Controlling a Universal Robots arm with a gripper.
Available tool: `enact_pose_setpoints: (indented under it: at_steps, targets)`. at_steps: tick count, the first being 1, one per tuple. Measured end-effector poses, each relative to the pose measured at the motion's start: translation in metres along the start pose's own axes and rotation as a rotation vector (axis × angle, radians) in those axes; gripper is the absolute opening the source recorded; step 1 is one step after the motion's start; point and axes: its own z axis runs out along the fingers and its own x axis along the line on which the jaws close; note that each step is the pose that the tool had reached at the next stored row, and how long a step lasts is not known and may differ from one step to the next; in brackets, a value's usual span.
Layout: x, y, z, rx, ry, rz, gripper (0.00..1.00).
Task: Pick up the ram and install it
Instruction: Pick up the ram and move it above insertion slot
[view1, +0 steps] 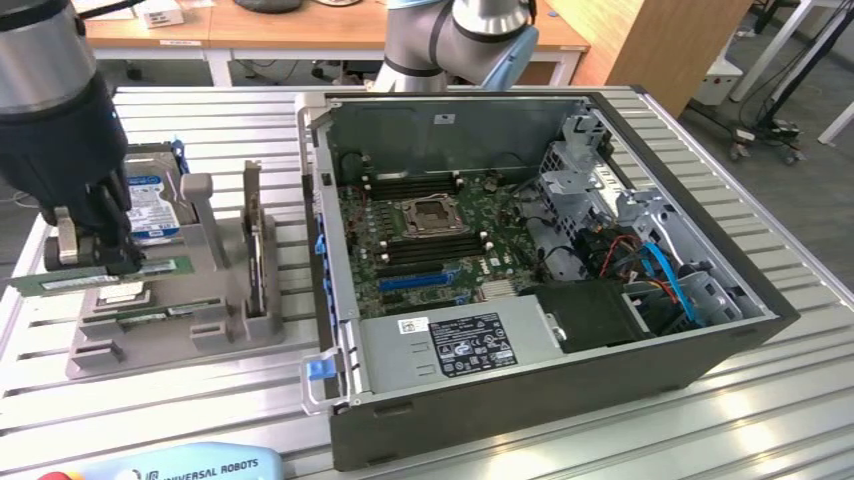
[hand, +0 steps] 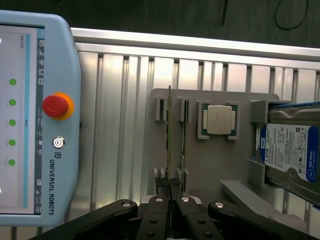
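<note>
I find the gripper clenched on the ram over the grey holder; processor and hard drive sit in its slots.

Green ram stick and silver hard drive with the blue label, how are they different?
The green ram stick is thin and long; the silver hard drive with the blue label is a thick box. The ram stick is pinched in the black gripper; the hard drive stands in the gray holder. Both are computer parts.
</note>
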Motion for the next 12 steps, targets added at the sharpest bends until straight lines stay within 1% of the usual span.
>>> enact_pose_setpoints:
  at_steps: [3, 4, 5, 6, 12]
  targets:
    - [0.0, 0.0003, -0.0078, -0.0001, 0.0, 0.0, 0.12]
    - [-0.001, 0.0006, -0.0156, 0.0, 0.0, 0.0, 0.12]
    - [-0.001, 0.0011, -0.0266, 0.0, 0.0, 0.0, 0.12]
    - [-0.001, 0.0013, -0.0307, 0.0, 0.0, 0.0, 0.12]
    - [-0.002, 0.0018, -0.0429, 0.0, 0.0, 0.0, 0.12]
